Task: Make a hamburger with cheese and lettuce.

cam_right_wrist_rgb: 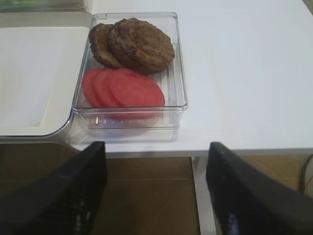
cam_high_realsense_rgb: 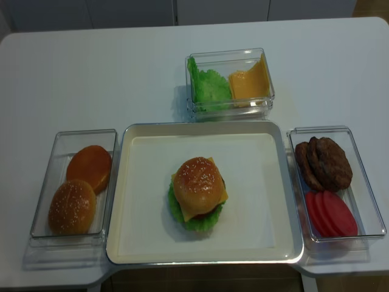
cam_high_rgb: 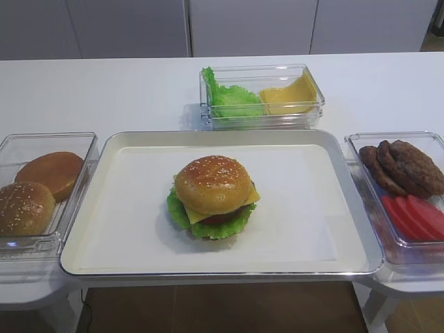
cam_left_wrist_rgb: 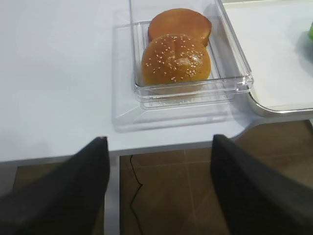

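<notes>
Assembled hamburger (cam_high_rgb: 213,196) sitting mid-tray (cam_high_rgb: 326,250), cheese (cam_high_rgb: 253,198) and lettuce (cam_high_rgb: 182,214) peeking out beneath the bun. Left gripper (cam_left_wrist_rgb: 159,191) and right gripper (cam_right_wrist_rgb: 154,188) both apart, empty, off the table's near edge.

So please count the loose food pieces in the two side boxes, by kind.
Sesame bun: 1
Plain bun: 1
Patties: 3
Tomato slices: 3
Total: 8

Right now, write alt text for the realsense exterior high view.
An assembled hamburger sits mid-tray, sesame bun over cheese and lettuce. Clear boxes flank it: buns left, patties and tomato slices right, greens and cheese slices behind.
</notes>
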Controlling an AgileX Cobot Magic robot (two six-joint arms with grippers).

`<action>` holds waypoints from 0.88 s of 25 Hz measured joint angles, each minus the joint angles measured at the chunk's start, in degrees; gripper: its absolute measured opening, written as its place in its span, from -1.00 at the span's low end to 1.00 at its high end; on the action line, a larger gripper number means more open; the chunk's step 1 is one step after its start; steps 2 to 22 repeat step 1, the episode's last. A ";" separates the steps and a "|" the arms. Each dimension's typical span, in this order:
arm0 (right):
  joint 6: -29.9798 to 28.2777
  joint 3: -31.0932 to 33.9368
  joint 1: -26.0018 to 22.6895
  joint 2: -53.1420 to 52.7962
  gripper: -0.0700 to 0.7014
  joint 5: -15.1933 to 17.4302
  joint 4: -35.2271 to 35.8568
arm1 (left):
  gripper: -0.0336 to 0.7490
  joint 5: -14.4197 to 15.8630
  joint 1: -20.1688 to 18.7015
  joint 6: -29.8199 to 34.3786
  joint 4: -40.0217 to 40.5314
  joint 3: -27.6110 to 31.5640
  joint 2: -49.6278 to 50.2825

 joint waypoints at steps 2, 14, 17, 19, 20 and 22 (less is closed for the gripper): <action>0.00 0.00 0.00 0.00 0.48 0.00 0.00 | 0.33 0.00 0.00 0.00 0.00 0.00 0.00; 0.00 0.00 0.00 0.00 0.48 0.00 0.00 | 0.33 0.00 0.00 0.00 0.00 0.00 0.00; 0.00 0.00 0.00 0.00 0.48 0.00 0.00 | 0.33 0.00 0.00 0.00 0.00 0.00 0.00; 0.00 0.00 0.00 0.00 0.48 0.00 0.00 | 0.33 0.00 0.00 0.00 0.00 0.00 0.00; 0.00 0.00 0.00 0.00 0.48 0.00 0.00 | 0.33 0.00 0.00 0.00 0.00 0.00 0.00; 0.00 0.00 0.00 0.00 0.48 0.00 0.00 | 0.33 0.00 0.00 0.00 0.00 0.00 0.00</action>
